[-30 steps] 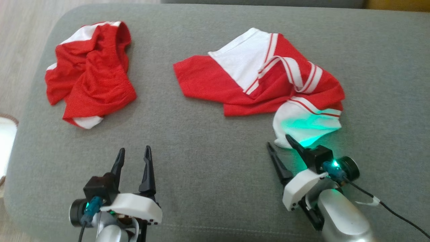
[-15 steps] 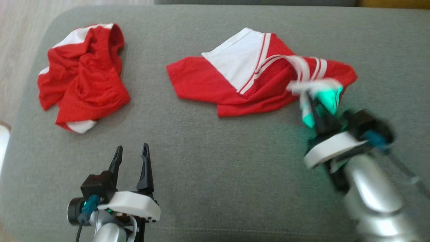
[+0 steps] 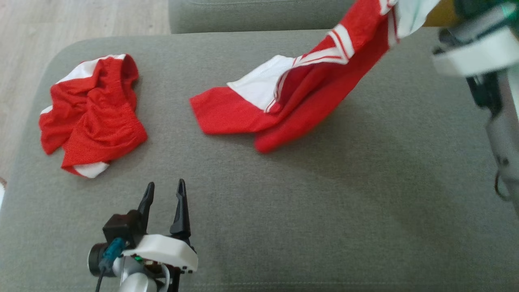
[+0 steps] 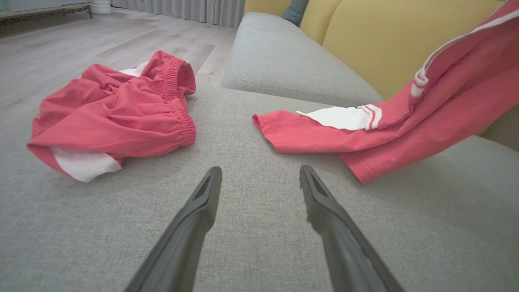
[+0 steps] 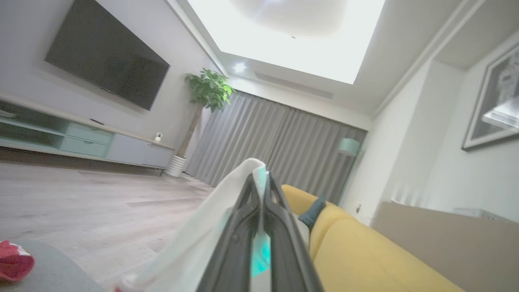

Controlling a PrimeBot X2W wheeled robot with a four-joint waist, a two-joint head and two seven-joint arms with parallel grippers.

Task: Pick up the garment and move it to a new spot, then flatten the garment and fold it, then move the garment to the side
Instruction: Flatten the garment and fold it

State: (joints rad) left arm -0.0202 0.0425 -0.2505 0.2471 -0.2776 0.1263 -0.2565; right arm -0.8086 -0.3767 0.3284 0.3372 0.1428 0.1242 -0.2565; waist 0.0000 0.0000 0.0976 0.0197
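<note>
The garment (image 3: pixel 308 95) has risen at its white end since a second ago, its red sleeve trailing on the grey sofa seat (image 3: pixel 308 211). The right arm (image 3: pixel 502 134) reaches high over the seat's far right, the right claw (image 5: pixel 261 178) pinched shut on the garment's white fabric. The left claw (image 3: pixel 165 184) rests spread and empty at the seat's near edge.

Soft, even room light; the ceiling panel (image 5: pixel 284 36) blows out white. The lifted garment (image 3: pixel 308 93) throws a faint shadow on the cushion (image 3: pixel 284 211); the right arm (image 3: pixel 502 129) is smeared by blur.
</note>
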